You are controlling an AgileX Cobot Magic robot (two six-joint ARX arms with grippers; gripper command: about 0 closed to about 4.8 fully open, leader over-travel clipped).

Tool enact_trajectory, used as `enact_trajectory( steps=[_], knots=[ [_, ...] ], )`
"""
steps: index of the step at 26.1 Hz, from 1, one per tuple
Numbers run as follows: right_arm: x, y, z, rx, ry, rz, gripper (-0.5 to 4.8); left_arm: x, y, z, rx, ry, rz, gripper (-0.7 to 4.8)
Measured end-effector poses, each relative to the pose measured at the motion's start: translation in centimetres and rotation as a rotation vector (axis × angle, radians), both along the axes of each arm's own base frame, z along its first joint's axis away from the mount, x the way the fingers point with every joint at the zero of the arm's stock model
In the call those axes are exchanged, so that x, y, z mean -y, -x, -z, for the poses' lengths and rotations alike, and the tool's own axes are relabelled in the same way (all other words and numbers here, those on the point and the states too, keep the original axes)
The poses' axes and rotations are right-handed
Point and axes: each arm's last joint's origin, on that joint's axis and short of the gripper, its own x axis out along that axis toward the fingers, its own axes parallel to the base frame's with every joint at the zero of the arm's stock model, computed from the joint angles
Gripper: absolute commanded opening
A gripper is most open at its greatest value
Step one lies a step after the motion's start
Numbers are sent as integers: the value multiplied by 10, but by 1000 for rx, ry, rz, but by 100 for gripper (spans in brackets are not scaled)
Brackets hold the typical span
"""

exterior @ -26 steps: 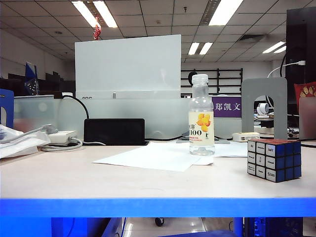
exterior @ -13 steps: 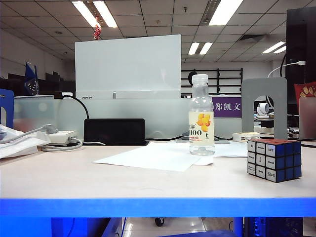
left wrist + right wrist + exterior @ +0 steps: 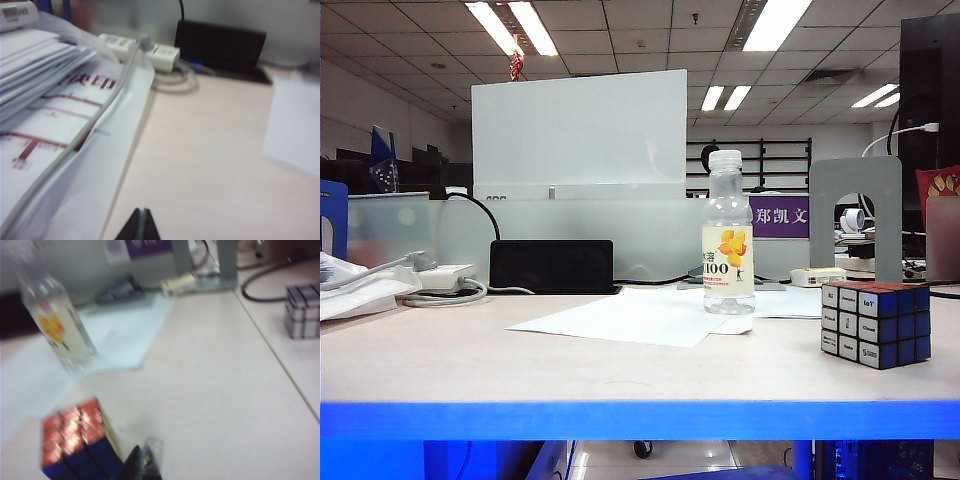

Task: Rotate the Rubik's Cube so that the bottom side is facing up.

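Note:
The Rubik's Cube (image 3: pixel 876 323) stands on the table at the right of the exterior view, red side up, with white logo stickers and a blue side showing. In the right wrist view the Rubik's Cube (image 3: pixel 80 442) sits blurred beside my right gripper (image 3: pixel 143 457), which is shut and empty, a short way from the cube. Over bare tabletop next to a stack of papers, my left gripper (image 3: pixel 142 216) is shut with nothing in it. Neither gripper shows in the exterior view.
A clear drink bottle (image 3: pixel 728 235) stands on white paper sheets (image 3: pixel 630 320) mid-table. At the left lie bagged papers (image 3: pixel 55 115), a power strip (image 3: pixel 142 47) with cable and a black box (image 3: pixel 551 266). A grey bookend (image 3: pixel 855 215) and a silver cube (image 3: pixel 302 311) stand at the right.
Nothing on the table has moved in the exterior view; cube and bottle stay in place.

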Motion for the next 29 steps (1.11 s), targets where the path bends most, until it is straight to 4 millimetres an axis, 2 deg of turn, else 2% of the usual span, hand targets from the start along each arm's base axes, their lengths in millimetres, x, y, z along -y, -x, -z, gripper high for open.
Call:
enact_trajectory(
  steps=[5, 12, 17, 21, 25, 29],
  knots=[
    [-1, 0, -7, 53, -34, -15, -6, 2, -1, -10, 103, 69, 55, -1],
    [-1, 2, -20, 99, -36, -19, -6, 3, -1, -13, 126, 119, 100, -1],
    [-1, 2, -20, 100, -39, -32, -6, 4, 0, -17, 161, 152, 139, -1],
    [-1, 2, -20, 97, -41, -43, -6, 6, 0, -17, 152, 168, 185, -1],
    [-2, 3, -22, 100, -48, -56, -6, 6, -2, -27, 111, 177, 200, -1],
    [-2, 3, -21, 90, -52, -62, -6, 8, -14, -38, 21, 151, 253, -1]
  ],
)
